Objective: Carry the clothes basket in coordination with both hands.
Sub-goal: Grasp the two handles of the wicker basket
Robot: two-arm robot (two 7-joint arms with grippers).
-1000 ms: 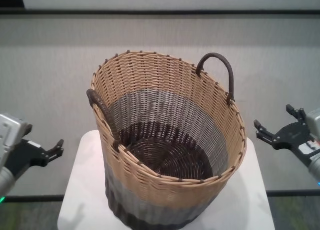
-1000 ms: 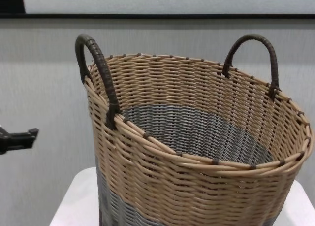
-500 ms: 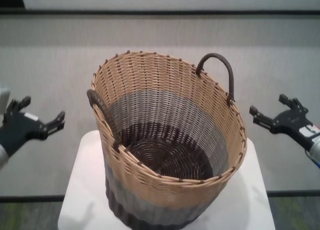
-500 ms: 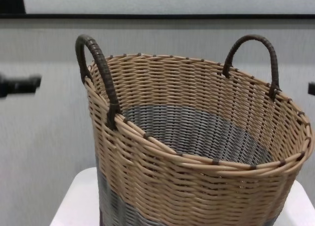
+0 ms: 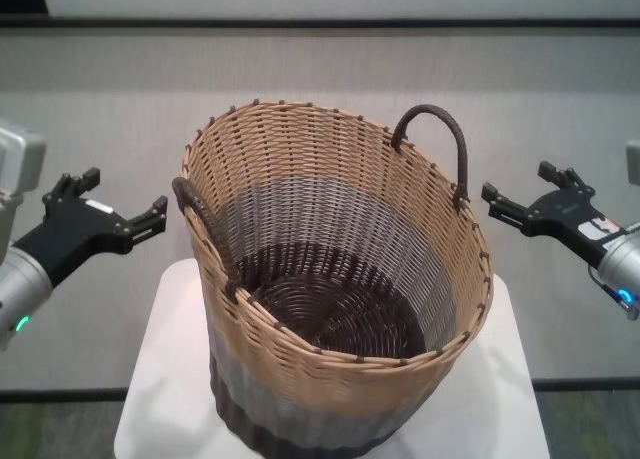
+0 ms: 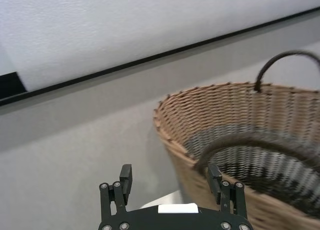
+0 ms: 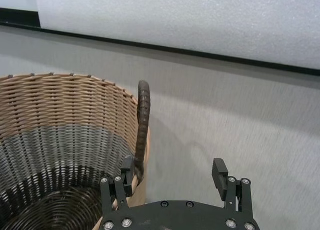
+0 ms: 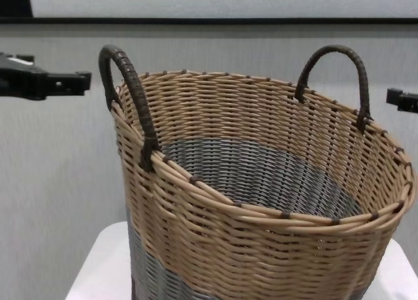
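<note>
The clothes basket stands on a small white pedestal, leaning a little, with nothing inside it. It has 2 dark wrapped loop handles, the left handle on the robot's left and the right handle on the far right of the rim.

The left gripper hangs just beside the left handle, not touching it, with its jaws apart. The right gripper is near the right handle, also free of it, and its jaws are apart too. Neither hand holds anything at this moment.

I judge that the step in hand is the approach to the 2 handles. To do it well, each gripper should come in so that the handle's loop passes between the 2 fingers, not against a fingertip. In the right wrist view the right handle lies close to one finger and not in the middle of the gap, so this arm probably needs a small sideways correction first. In the left wrist view the left handle is also off to one side of the left gripper.

Both should close at about the same time and at the same height. If one closes early or pushes, the leaning basket may tip or slide on the pedestal.
</note>
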